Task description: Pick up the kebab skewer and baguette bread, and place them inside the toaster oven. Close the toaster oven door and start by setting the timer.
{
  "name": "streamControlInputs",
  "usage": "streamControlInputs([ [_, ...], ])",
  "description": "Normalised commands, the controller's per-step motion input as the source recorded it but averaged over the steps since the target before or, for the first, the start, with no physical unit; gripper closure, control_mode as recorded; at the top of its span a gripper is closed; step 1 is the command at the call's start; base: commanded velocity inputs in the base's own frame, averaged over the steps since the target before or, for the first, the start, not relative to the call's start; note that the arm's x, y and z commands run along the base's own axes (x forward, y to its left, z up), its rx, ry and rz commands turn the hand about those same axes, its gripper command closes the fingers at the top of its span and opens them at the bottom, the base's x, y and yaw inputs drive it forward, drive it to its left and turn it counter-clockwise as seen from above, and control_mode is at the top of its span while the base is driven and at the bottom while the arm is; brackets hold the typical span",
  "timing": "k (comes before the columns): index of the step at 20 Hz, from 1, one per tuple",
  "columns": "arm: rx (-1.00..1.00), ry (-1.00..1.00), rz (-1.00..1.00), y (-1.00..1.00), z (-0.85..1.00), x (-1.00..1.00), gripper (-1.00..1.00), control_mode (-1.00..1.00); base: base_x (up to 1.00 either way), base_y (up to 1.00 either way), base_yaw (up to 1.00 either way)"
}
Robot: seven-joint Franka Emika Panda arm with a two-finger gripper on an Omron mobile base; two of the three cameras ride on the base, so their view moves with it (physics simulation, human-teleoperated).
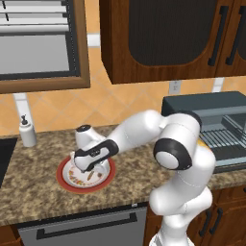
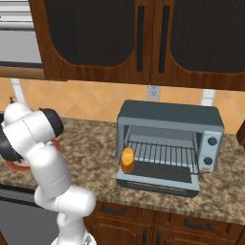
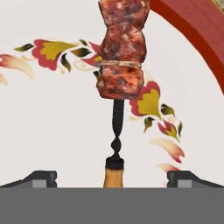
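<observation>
The two-finger dark gripper (image 3: 112, 177) hangs low over the plate with its jaws spread wide and nothing between them; the two fingertips (image 3: 43, 178) stand on either side of the kebab skewer (image 3: 120, 65), a thin dark stick with a pale wooden handle end, threaded with reddish-brown meat chunks. The handle end lies midway between the tips, so the line-up looks good. To do this step well, my judgement is that the hand should come straight down until the tips bracket the bare dark stick just below the lowest chunk, then close gently: the stick is thin and could roll or slip on the glazed plate, and a grip on the chunks might crush or turn them.

The skewer lies on a round white plate with painted red and yellow flowers and a broad red rim (image 1: 61, 178), which sits on the speckled brown stone counter (image 1: 33, 192) toward its front edge, near the left side. From the left base view the arm's hand covers only the back part of the plate, so what else lies there is hard to tell.

Well apart to the right, near the counter's back wall, stands the boxy dark blue-grey toaster oven (image 2: 170, 116), its lighter blue-grey drop-down door (image 2: 158, 183) lowered flat. A stubby golden-orange baguette loaf (image 2: 127, 160) rests at the left end of the open mouth, apparently on the door's inner edge beside the wire rack (image 2: 162, 154)
</observation>
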Motion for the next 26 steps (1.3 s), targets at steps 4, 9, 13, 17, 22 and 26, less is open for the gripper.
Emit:
streamControlInputs([
  [4, 0.0, 0.0, -0.01, 0.0, -0.31, 0.0, -1.0, -1.0, 0.0, 0.0, 0.0],
  [9, 0.0, 0.0, 0.0, 0.0, -0.22, 0.0, 1.0, -1.0, 0.0, 0.0, 0.0],
  [13, 0.0, 0.0, 0.0, -0.05, -0.6, -0.08, 1.0, -1.0, 0.0, 0.0, 0.0],
  [17, 0.02, -0.02, -0.01, -0.52, -0.51, -0.25, 1.0, -1.0, 0.0, 0.0, 0.0],
  [22, 0.02, 0.0, 0.0, -0.65, -0.07, -0.35, 1.0, -1.0, 0.0, 0.0, 0.0],
  [26, 0.03, -0.02, 0.0, -0.7, 0.28, -0.56, 1.0, -1.0, 0.0, 0.0, 0.0],
])
